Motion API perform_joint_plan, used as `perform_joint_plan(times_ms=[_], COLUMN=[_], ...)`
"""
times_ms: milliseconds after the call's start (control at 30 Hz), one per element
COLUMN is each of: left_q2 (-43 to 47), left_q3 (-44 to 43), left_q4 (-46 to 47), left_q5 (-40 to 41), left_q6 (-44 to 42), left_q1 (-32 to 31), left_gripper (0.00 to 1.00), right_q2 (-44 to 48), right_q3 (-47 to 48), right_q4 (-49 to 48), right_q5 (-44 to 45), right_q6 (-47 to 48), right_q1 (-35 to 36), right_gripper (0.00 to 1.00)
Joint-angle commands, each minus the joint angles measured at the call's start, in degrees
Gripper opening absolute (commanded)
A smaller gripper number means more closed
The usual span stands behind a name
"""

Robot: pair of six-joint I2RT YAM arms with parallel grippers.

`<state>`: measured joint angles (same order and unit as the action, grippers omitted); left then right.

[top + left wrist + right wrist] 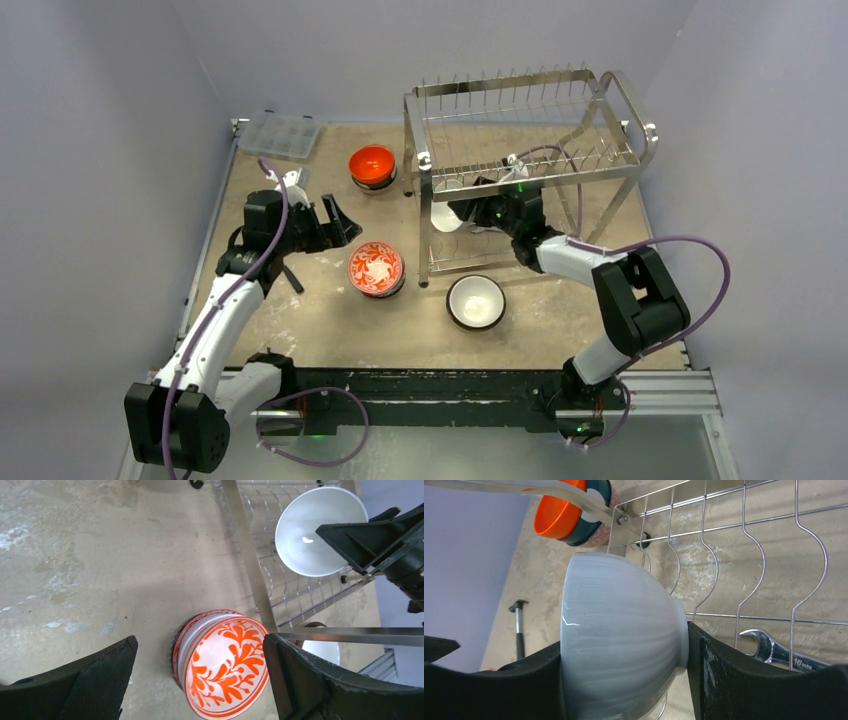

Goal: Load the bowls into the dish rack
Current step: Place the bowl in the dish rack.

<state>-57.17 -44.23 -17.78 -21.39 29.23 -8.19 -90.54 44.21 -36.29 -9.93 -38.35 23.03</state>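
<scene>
While your right hand reaches into the bottom shelf of the dish rack, its fingers squeeze a grey-white bowl between them. That bowl is tipped on its side at the left end of the rack. You cannot tell if it rests on the wires.

Your left hand is open wide and holds nothing. It hangs just left of the red-and-white patterned bowl, which sits on the surface near the rack's left leg.

An orange bowl is stacked on another bowl at the far side, just left of the rack. A bowl that is white inside and dark outside sits on the near side of the rack. A clear box lies at the far left corner. A wrench lies under the rack wires.
</scene>
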Motion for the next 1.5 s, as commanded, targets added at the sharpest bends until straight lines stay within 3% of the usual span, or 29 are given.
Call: perform_joint_plan(times_ms=[0,367,833,1133,1467], left_q2=[0.3,1.8,1.2,1.3,1.1], left_q3=[0.7,1.7,2.0,2.2,2.4], left_q4=[-1.6,-2.2,-1.9,-1.6,-1.5], left_q5=[1.1,4.7,3.9,3.8,3.6], left_q6=[-6.8,-8.9,-8.8,-8.6,-8.5], left_q1=[0.7,0.6,0.7,0.7,0.7], left_gripper=[0.95,0.94,0.93,0.93,0.93], right_q2=[-0.4,-3.0,-10.4,-14.0,-14.3], right_q3=[5.1,10.2,19.0,23.6,23.4], right_q4=[-5.3,-3.3,0.3,2.6,2.6], right_q5=[8.5,26.0,38.2,51.1,57.2], right_q6=[5.9,13.1,26.3,32.3,35.2], right_q1=[3.4,8.7,13.8,18.3,19.0], right_gripper=[0.0,0.0,0.0,0.0,0.0])
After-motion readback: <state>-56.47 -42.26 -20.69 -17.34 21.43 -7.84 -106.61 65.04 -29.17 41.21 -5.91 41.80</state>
